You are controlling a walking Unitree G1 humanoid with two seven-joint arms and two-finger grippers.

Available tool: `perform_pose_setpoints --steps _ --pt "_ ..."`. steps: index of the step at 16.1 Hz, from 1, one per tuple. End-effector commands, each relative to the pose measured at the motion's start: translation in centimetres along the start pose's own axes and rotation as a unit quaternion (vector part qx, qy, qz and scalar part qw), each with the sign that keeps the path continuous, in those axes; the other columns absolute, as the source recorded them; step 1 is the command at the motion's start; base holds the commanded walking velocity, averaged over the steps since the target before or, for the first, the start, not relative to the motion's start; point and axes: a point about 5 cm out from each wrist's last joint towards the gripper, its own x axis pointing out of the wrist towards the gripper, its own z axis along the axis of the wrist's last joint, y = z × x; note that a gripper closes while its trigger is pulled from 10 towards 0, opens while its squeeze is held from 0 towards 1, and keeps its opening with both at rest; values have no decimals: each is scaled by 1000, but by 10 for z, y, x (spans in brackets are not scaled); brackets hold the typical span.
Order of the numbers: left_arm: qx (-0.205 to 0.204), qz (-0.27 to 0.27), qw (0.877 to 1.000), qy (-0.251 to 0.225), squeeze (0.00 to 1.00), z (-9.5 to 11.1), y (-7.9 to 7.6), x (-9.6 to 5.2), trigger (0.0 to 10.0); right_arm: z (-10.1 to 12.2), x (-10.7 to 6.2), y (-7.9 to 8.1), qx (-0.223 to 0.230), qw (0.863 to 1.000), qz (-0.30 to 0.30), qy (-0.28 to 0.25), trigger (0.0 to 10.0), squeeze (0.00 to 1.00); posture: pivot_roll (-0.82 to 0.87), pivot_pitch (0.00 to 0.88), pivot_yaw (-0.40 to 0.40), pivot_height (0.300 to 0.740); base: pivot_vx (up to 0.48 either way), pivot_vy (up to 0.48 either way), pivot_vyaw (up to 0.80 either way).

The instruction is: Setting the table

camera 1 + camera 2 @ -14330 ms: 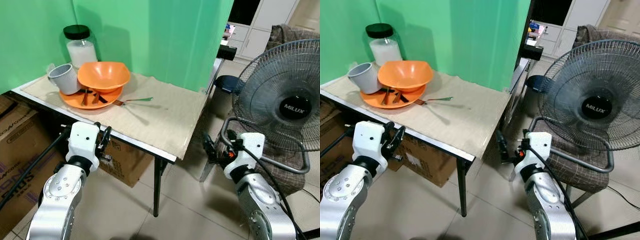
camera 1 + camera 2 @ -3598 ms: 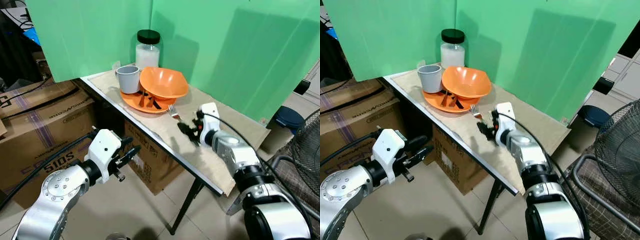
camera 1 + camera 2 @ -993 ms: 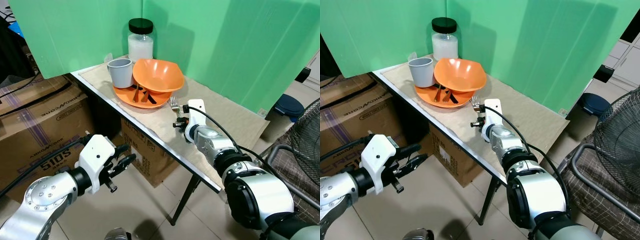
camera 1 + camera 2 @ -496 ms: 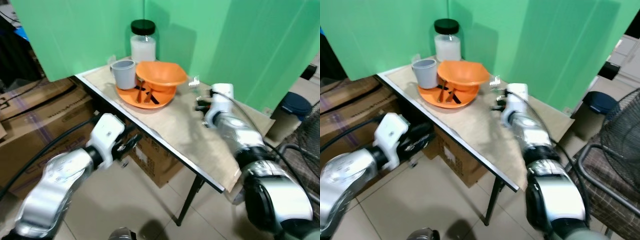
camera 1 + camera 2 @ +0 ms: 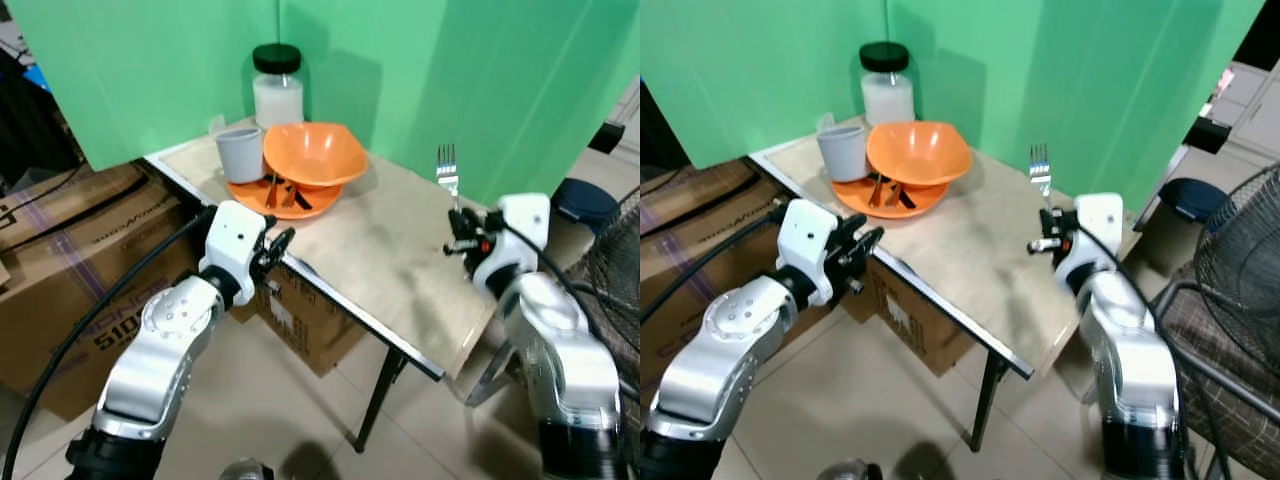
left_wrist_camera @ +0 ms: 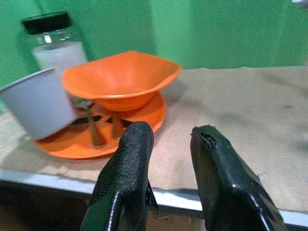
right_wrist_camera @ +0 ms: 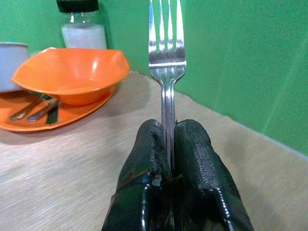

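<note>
My right gripper (image 5: 460,220) is shut on the handle of a silver fork (image 5: 446,166), holding it upright above the right end of the table (image 5: 392,262). The fork's tines (image 7: 166,43) point up. An orange bowl (image 5: 313,152) sits on an orange plate (image 5: 250,192) at the back left, with brown-handled cutlery (image 5: 284,194) under it. A grey cup (image 5: 238,153) stands on the plate's left side. My left gripper (image 5: 276,246) is open at the table's front edge, just in front of the plate (image 6: 144,113), holding nothing.
A glass jar (image 5: 278,92) of white powder stands behind the bowl, against the green backdrop. A beige mat (image 5: 400,240) covers the table. Cardboard boxes (image 5: 55,250) sit under and left of the table. A fan (image 5: 1240,270) and a chair stand to the right.
My right gripper has carried the fork from beside the bowl out to the right and stood it upright. My left gripper has risen to the table's front edge. The camera also shifted.
</note>
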Motion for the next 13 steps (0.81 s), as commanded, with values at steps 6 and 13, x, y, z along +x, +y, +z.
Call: perform_pose_setpoints --steps 6,13 --pt "22 74 997 -5 0 3 6 -12 10000 0 -59 3 -52 993 -107 15 10000 0 36 0 -14 740 0 0 -133" --pt "-1 94 995 -8 0 -5 7 -35 10000 37 -54 23 -84 992 -84 -51 10000 0 67 0 -65 740 0 0 -343"
